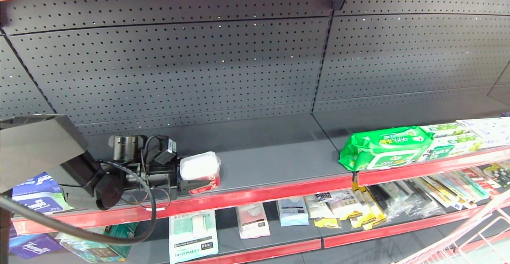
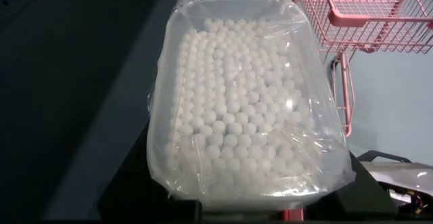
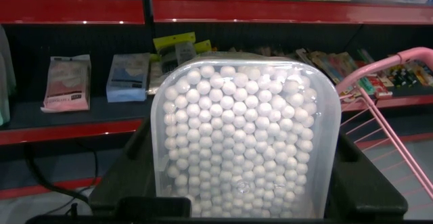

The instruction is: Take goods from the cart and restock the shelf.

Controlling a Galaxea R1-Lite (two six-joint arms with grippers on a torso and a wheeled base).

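Left end effector [image 1: 190, 181] holds white-ball pack [image 1: 199, 165] at shelf [image 1: 271, 164]

A clear plastic tub filled with small white balls [image 1: 199, 167] is held upright, wrapped in thin film, with a red label along its lower edge. It is gripped by the left end effector [image 1: 187, 182] low over the front of the dark grey metal shelf board with a red front lip [image 1: 271, 158], towards that board's left end. Whether it touches the board cannot be told. A second clear plastic tub of white balls [image 3: 243, 136] is clamped in the right end effector [image 3: 243, 176], out in front of the shelf board and apart from it. A pink wire cart [image 1: 466, 240] stands lower than the shelf board, off its right end.
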